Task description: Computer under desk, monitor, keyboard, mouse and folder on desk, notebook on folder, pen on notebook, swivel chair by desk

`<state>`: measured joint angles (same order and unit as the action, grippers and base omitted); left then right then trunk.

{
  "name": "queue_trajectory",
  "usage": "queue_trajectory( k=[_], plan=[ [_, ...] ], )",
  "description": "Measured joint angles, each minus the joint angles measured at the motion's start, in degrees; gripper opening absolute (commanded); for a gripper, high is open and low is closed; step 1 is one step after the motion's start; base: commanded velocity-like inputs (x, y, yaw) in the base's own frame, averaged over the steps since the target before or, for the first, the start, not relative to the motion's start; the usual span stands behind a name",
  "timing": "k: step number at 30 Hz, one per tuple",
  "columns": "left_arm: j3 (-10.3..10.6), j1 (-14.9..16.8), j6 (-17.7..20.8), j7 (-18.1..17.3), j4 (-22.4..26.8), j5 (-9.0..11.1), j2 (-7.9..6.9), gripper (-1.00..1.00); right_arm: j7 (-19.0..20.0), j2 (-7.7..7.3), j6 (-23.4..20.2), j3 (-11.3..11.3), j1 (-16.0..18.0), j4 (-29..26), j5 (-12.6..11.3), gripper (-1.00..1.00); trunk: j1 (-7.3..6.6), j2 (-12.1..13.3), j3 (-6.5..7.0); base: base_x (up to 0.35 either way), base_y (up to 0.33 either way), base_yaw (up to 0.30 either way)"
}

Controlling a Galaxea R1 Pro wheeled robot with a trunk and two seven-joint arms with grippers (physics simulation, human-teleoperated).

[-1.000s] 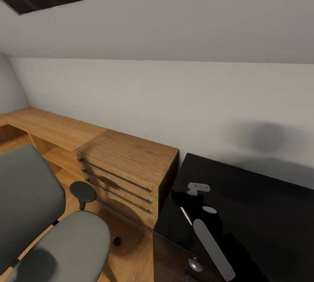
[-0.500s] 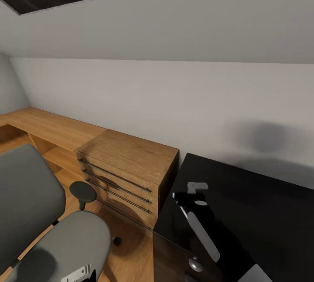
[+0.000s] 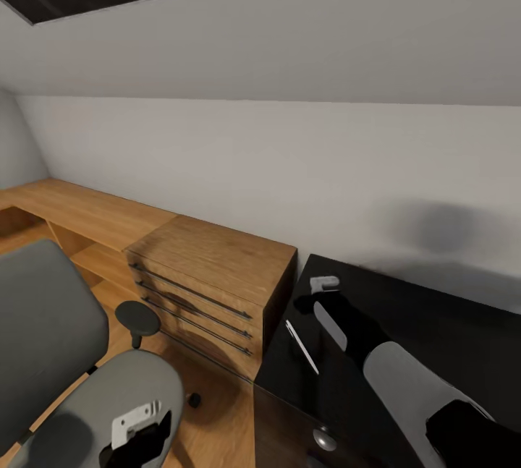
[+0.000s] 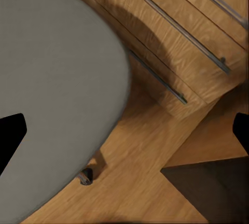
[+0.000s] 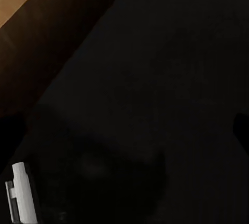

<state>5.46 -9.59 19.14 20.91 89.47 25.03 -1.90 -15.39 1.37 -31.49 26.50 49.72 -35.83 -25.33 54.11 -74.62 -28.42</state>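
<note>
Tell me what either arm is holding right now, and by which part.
Nothing is held. The left gripper hangs open over the swivel chair seat; the right gripper, over the desk, also has open, empty jaws.

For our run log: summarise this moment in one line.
left gripper over chair seat | right gripper over desk | both open

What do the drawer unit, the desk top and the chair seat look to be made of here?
Drawer unit: oak-like wood, matt, with visible grain and slim metal bar handles. Desk top: black and fairly dull, its material hard to tell, with only a soft shadow of the arm above it. Chair seat: plain grey, soft-edged, probably fabric padding.
</note>
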Motion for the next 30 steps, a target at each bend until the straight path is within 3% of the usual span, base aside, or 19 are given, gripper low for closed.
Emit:
queue_trajectory(
  k=[7, 9, 10, 14, 18, 19, 24, 27, 30],
  plan=[
    [0.1, 0.0, 3.8, 0.0, 2.7, 0.0, 0.80, 1.00, 4.8, 1.35, 0.0, 0.0, 1.3, 5.5, 5.2, 1.00, 0.00, 0.0, 0.00, 0.000, 0.000, 0.000],
    [0.2, -0.1, 4.4, 0.1, 3.0, 0.0, 2.41, 1.00, 6.1, 1.71, 0.0, 0.3, 1.4, 6.8, 6.6, 1.00, 0.00, 0.0, 0.00, 0.000, 0.000, 0.000],
    [0.2, 0.0, 5.0, 0.1, 3.1, 0.0, 3.67, 1.00, 8.7, 1.89, 0.0, 1.3, 1.4, 7.4, 7.1, 1.00, 0.00, 0.0, 0.00, 0.000, 0.000, 0.000],
    [-0.1, 0.4, 7.9, 0.1, 3.2, 0.0, 4.45, 1.00, 13.0, 1.74, 0.5, 2.1, 1.1, 7.8, 7.4, 1.00, 0.00, 0.0, 0.00, 0.000, 0.000, 0.000],
    [-0.7, 0.5, 8.4, 0.0, 3.2, 0.0, 4.45, 1.00, 13.6, 1.62, 0.6, 2.2, 1.0, 7.9, 7.3, 1.00, 0.00, 0.0, 0.00, 0.000, 0.000, 0.000],
    [-2.1, 0.5, 8.5, 0.0, 3.2, 0.0, 4.48, 1.00, 13.7, 1.62, 0.6, 2.3, 0.7, 7.9, 7.3, 1.00, 0.00, 0.0, 0.00, 0.000, 0.000, 0.000],
    [-3.4, 0.5, 8.6, 0.0, 3.2, 0.1, 4.58, 1.00, 13.7, 1.52, 0.6, 2.3, 0.5, 7.9, 7.4, 1.00, 0.00, 0.0, 0.00, 0.000, 0.000, 0.000],
    [-3.4, 0.5, 8.5, 0.1, 3.1, 0.1, 5.55, 1.00, 13.5, 2.04, 0.1, 2.6, 0.2, 8.6, 7.7, 1.00, 0.00, 0.0, 0.00, 0.000, 0.000, 0.000],
    [-3.4, 0.5, 8.5, 0.1, 3.1, 0.1, 5.62, 1.00, 13.5, 2.05, 0.1, 2.6, 0.2, 8.6, 7.7, 1.00, 0.00, 0.0, 0.00, 0.000, 0.000, 0.000]
  ],
)
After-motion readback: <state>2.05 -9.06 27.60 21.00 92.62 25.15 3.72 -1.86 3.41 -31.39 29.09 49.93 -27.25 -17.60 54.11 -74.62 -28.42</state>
